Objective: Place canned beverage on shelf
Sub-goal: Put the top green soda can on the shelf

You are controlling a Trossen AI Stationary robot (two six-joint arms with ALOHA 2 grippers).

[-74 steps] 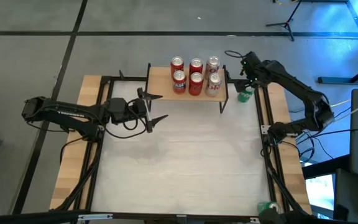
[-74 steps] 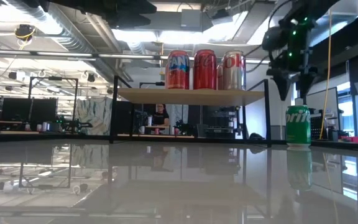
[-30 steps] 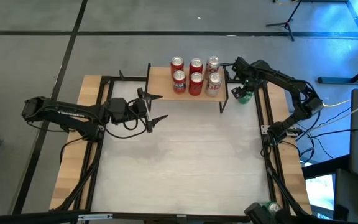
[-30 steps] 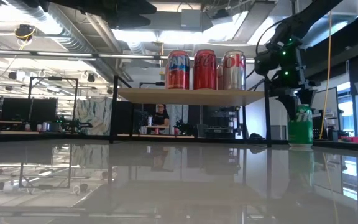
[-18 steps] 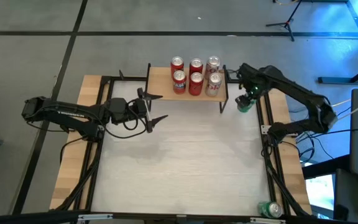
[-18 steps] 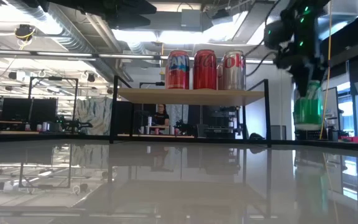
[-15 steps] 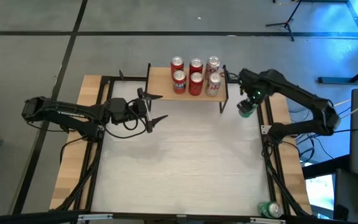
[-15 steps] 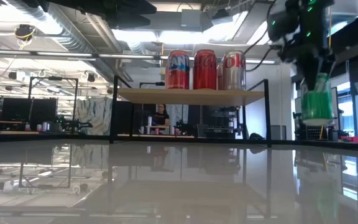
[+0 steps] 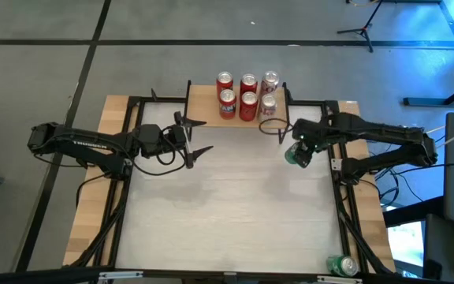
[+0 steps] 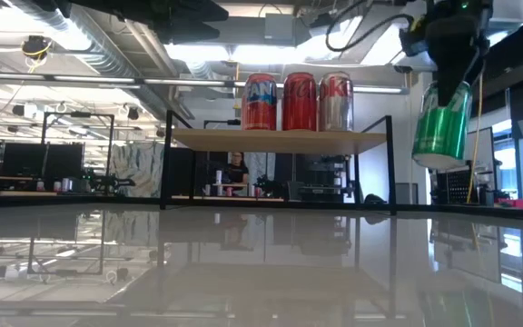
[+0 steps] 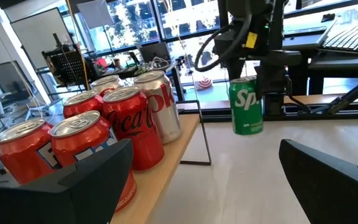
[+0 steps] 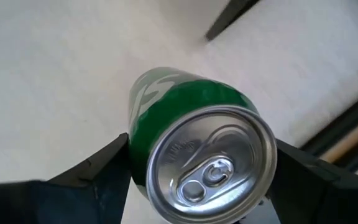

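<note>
A green aluminium drinks can (image 10: 441, 125) is clamped, lifted and tilted, between the right hand's (image 9: 299, 151) fingers, beside the light-wood shelf (image 10: 280, 140).

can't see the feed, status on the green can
Right end effector shut on green can, lifted clear of table, beside shelf. Left end effector open, idle near shelf's other end. Six cans crowd the shelf's right side.

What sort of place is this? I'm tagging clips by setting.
Likely a robotics lab in an open office: a framed test table, bare ducts overhead, desks with monitors behind. The right gripper holds a green can up beside the shelf.
</note>
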